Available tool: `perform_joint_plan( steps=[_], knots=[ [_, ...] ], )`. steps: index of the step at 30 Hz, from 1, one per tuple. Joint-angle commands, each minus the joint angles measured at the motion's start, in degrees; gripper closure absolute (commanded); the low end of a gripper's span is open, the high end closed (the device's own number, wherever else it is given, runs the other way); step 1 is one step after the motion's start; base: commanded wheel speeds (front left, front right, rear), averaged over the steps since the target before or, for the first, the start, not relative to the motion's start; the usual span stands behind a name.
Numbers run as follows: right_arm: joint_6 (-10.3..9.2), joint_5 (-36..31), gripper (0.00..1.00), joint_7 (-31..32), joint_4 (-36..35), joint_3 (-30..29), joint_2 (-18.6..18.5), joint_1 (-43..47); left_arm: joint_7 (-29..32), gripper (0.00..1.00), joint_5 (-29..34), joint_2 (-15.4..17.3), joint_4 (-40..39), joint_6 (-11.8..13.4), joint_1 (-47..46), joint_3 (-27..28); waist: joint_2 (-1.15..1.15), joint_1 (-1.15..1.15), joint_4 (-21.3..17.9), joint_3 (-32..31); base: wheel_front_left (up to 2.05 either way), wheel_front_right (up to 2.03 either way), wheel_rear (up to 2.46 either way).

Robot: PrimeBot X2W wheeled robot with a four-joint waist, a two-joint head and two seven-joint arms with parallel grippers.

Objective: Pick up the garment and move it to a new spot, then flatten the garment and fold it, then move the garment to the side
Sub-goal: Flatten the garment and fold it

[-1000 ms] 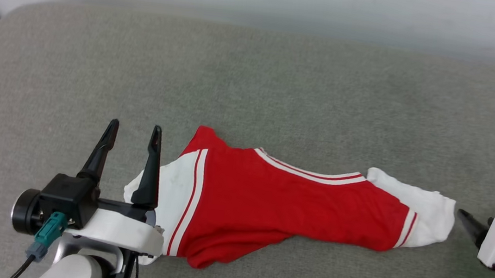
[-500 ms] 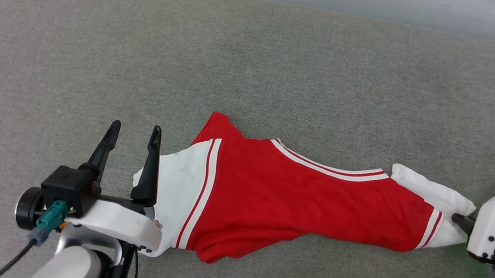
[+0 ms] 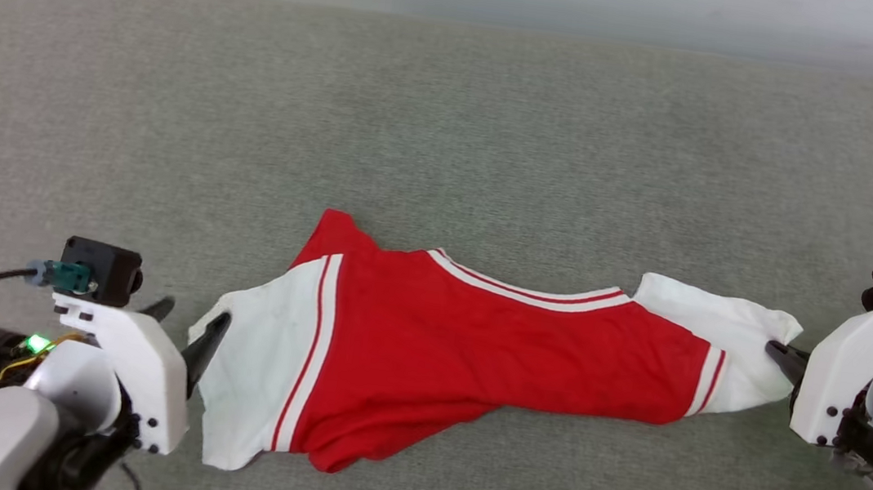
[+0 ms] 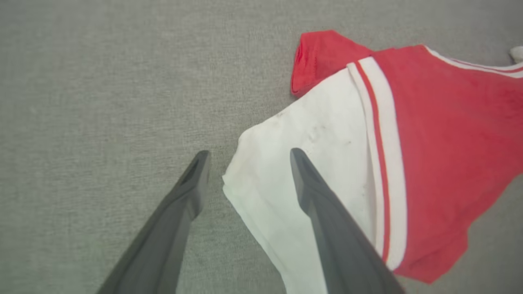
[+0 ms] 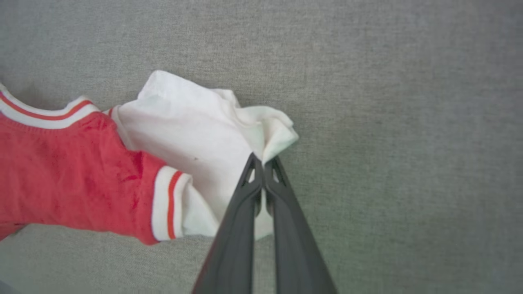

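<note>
The right gripper (image 5: 263, 161) has now pinched shut on one white sleeve of the garment (image 3: 490, 350), a limp, light T-shirt stretched across a grey cushion (image 3: 451, 115); the left gripper (image 4: 249, 155) gapes wide, empty, astride the other sleeve's edge, likely the next hold.

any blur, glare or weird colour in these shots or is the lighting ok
Head view: soft even light, faint shadow under the garment, hazy strip along the top. Left wrist view: no glare, the left gripper's near fingers soft-edged. Right wrist view: faint green tint on the cushion at the right, no blown-out whites.
</note>
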Motion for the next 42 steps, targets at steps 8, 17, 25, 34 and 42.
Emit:
perform_joint_plan(
  steps=[8,17,25,34,42],
  knots=[
    [-0.02,-0.8,1.00,-0.4,-4.8,0.2,2.4,2.2,10.9,0.00,-7.2,1.7,5.0,-2.1,-1.8,-0.3,0.00,0.00,-3.6,2.2,0.00,0.00,0.00],
    [-0.02,-0.7,1.00,-0.9,-5.9,0.7,3.4,2.2,17.5,0.75,-10.4,-1.7,14.1,-4.2,-3.0,-3.5,0.00,0.00,-5.5,3.1,0.00,0.00,0.00],
    [-0.02,-0.8,1.00,-2.2,-6.9,0.1,2.5,2.6,13.4,1.00,-8.7,-2.6,15.1,-6.2,-5.5,-3.1,0.00,0.00,-5.2,1.3,0.00,0.00,0.00],
    [-0.02,-3.5,1.00,-8.5,-8.6,-1.5,1.9,0.2,-0.5,1.00,1.2,-1.2,10.8,-3.2,-11.8,-0.2,0.00,0.00,-4.1,-3.8,0.00,0.00,0.00],
    [-0.02,-5.2,1.00,-13.1,-7.3,-1.3,1.7,-8.2,-8.2,1.00,3.3,-4.6,13.4,-2.0,-20.8,3.2,0.00,0.00,-4.1,-6.9,0.00,0.00,0.00]
  ],
)
